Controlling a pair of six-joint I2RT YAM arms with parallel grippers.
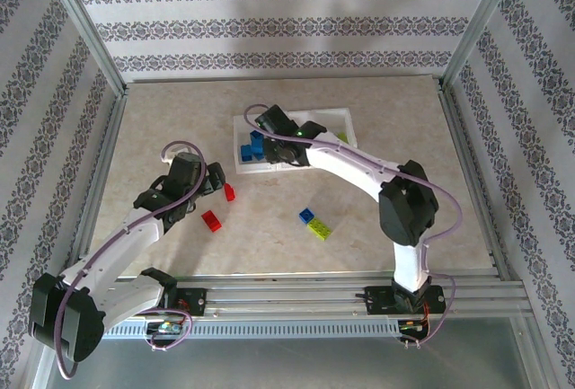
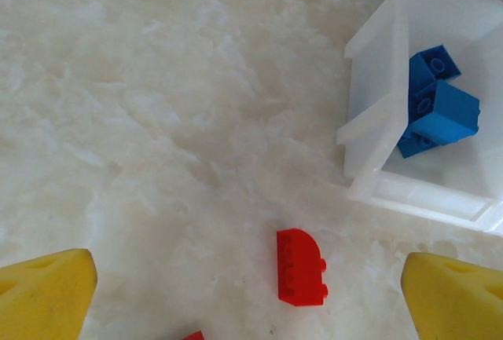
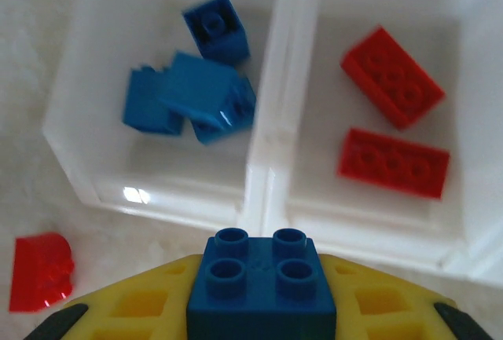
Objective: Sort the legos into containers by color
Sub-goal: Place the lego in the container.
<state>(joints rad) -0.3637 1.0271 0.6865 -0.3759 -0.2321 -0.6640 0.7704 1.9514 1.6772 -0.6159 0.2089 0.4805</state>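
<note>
Right now your right pincer (image 3: 259,312) pinches a blue lego (image 3: 262,277), with the containers (image 3: 266,159) just ahead of it. Your left pincer (image 2: 251,301) stands spread, and a red lego (image 2: 301,267) lies just ahead between its tips.

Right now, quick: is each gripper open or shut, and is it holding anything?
Left gripper: open, holding nothing, with a red brick lying between its fingers.
Right gripper: shut on a blue brick.
</note>
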